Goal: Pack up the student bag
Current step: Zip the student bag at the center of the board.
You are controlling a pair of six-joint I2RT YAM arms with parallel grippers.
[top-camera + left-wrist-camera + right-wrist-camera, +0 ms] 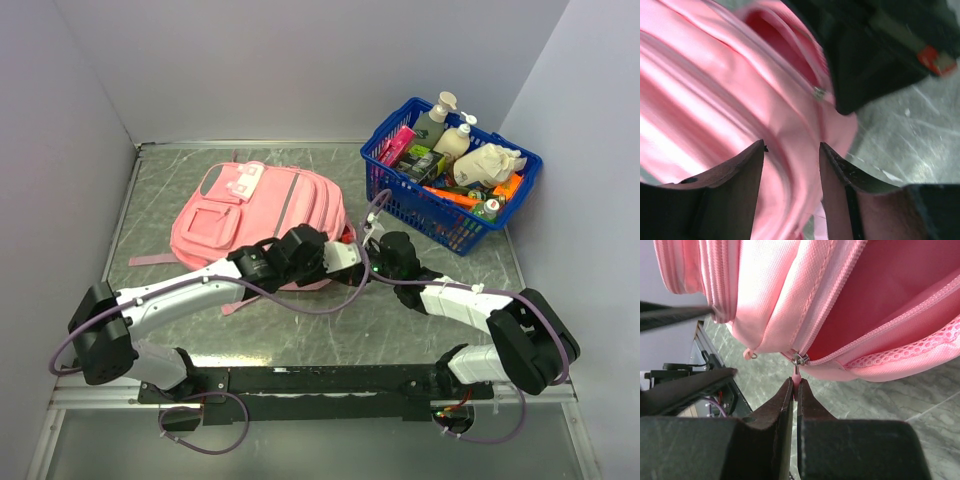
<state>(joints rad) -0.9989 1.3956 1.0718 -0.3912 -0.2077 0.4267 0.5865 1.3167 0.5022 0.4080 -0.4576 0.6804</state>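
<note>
**Overhead view.** The student bag (250, 215) lies flat on the left-centre of the grey stone-patterned table (400, 320). Its front pockets face up and its grey patch points toward the far left corner. One pink strap (150, 260) trails toward the table's left edge. Both arms meet at the bag's right-hand edge. The left gripper (345, 255) reaches there with its arm lying over the bag's near edge. The right gripper (375, 243) comes in from the right, and the two tools are almost touching. A blue plastic basket (432, 212) full of bottles and small packets sits in the far right corner, close to the right wall. A strip of bare tabletop separates it from the bag, crossed only by a loop of purple cable (378, 205). The broadest open surface is the near band between the bag and the arm bases.

**Right wrist view.** The right gripper (795, 385) is pinched tight on the pink zip pull (797, 375), directly below the metal slider (799, 359). Above it the zip stands parted, exposing the darker pink lining (880, 300) and a mesh inner pocket (920, 347). Grey table surface shows beneath the bag's edge.

**Left wrist view.** The left gripper (792, 145) has its fingers (740, 190) apart with nothing between them, the bag fabric lying beyond their tips. The right gripper's dark body fills the upper right, just beside the slider.
</note>
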